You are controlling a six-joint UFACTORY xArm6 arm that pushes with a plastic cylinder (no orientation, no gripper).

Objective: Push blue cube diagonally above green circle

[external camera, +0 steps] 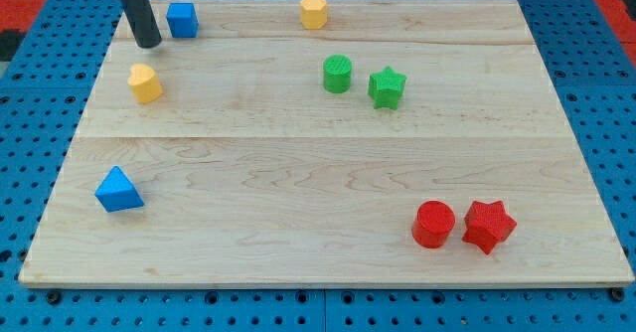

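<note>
The blue cube (182,20) sat at the far left of the bench (298,173), and my tip (148,44) stood just beside it, to its left and a touch nearer. The tool was one plain rod with nothing to spread or press together, and it pinched nothing; whether it touched the cube, I could not tell.

That cube looked small, hard and light, likely plastic, so I judged it would slide easily on the smooth wood and could spin if struck off-centre. No taking hold here: the place to meet it was the middle of its left face, square on, shoving rightward.

It showed bright, even blue, flat faces, crisp edges, sitting upright.

The green circle (337,74) lay well apart to the right and somewhat nearer, with the green star (387,87) just beside it. A yellow block (314,11) sat far of the circle, close to the cube's likely path.
</note>
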